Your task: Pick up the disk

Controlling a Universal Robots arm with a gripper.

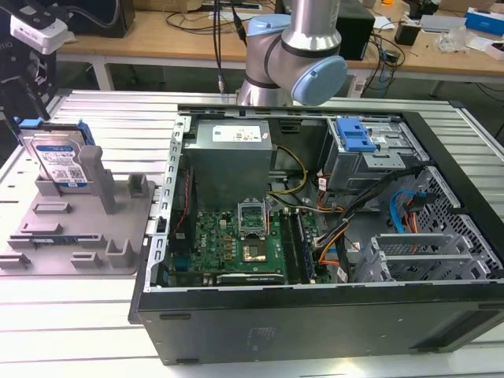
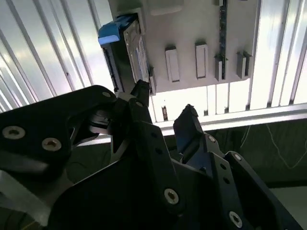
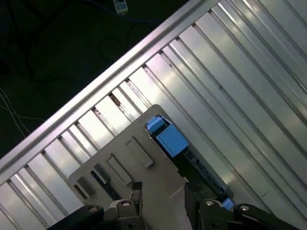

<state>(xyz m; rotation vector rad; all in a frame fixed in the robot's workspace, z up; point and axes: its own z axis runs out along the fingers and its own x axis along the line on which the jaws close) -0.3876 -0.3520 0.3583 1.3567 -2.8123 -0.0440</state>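
Observation:
The disk (image 1: 57,160) stands on edge in the grey fixture tray (image 1: 79,228) at the exterior view's left, silver with a white-and-blue label and blue rails. My gripper (image 1: 22,93) hangs just above and behind it. In the second wrist view the gripper (image 2: 164,108) is open, its two black fingers (image 2: 188,120) apart with nothing between them, and the disk (image 2: 128,52) lies just beyond one fingertip. The first wrist view looks down on the disk's blue rail (image 3: 169,138), with the gripper (image 3: 163,197) over the tray (image 3: 127,165).
An open computer case (image 1: 315,315) with its motherboard, power supply and a blue-latched drive cage (image 1: 356,135) lies to the exterior view's right of the tray. Upright posts (image 1: 90,169) stand beside the disk. The ribbed metal table (image 1: 87,331) ends close to the left of the tray.

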